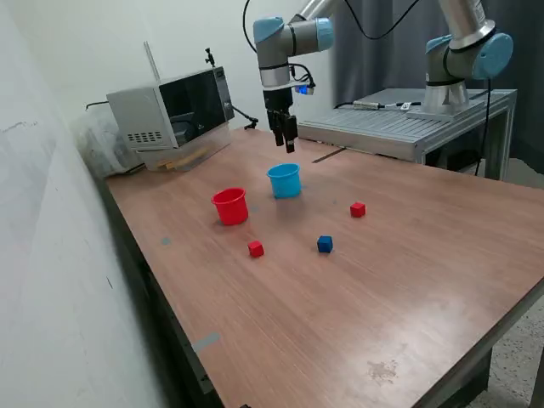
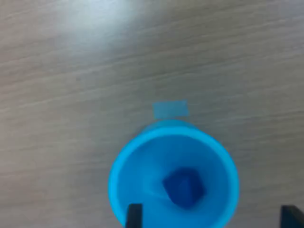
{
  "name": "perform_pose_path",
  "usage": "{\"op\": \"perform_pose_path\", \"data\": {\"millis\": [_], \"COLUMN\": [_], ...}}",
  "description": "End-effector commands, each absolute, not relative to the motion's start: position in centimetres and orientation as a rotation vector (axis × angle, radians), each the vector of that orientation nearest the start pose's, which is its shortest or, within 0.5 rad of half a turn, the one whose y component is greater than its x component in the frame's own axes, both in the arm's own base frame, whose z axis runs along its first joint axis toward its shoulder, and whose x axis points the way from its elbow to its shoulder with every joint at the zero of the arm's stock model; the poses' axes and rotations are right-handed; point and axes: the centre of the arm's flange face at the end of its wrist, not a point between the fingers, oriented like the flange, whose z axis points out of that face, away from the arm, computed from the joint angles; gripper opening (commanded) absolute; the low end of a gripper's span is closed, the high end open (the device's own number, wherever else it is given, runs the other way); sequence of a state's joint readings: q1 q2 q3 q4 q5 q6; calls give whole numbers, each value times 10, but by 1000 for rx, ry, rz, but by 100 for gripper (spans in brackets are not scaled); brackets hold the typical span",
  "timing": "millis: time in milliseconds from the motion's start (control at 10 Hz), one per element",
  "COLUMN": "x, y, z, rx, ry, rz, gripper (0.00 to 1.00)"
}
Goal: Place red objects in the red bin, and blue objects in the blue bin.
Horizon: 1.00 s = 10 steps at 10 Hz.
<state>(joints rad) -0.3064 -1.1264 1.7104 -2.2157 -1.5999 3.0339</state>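
My gripper hangs above the blue bin, a light blue cup standing upright on the wooden table. In the wrist view its fingertips stand wide apart over the blue bin, so the gripper is open and holds nothing. One dark blue cube lies inside that cup. The red bin stands just to the exterior view's left of the blue one. On the table lie a second blue cube and two red cubes, all nearer the camera than the cups.
A microwave-like appliance stands at the back left by the wall. Behind the table a grey metal platform carries a second arm. A pale tape patch is stuck to the table beside the blue cup.
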Motion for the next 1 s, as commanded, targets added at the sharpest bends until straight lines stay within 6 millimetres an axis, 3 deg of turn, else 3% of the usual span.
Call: {"op": "perform_pose_path", "data": {"millis": [0, 100, 300, 500, 600, 800, 900], "x": [-615, -600, -563, -553, -561, -602, -628], "y": [17, -20, -106, -182, -216, -231, -235], "z": [301, 339, 395, 437, 444, 435, 417], "rx": [-2103, -2177, -2361, -2541, -2626, -2754, -2791], "ry": [2411, 2362, 2222, 2104, 2032, 1843, 1784], "rz": [237, 254, 247, 327, 345, 359, 334], "gripper": [100, 100, 100, 100, 100, 100, 100]}}
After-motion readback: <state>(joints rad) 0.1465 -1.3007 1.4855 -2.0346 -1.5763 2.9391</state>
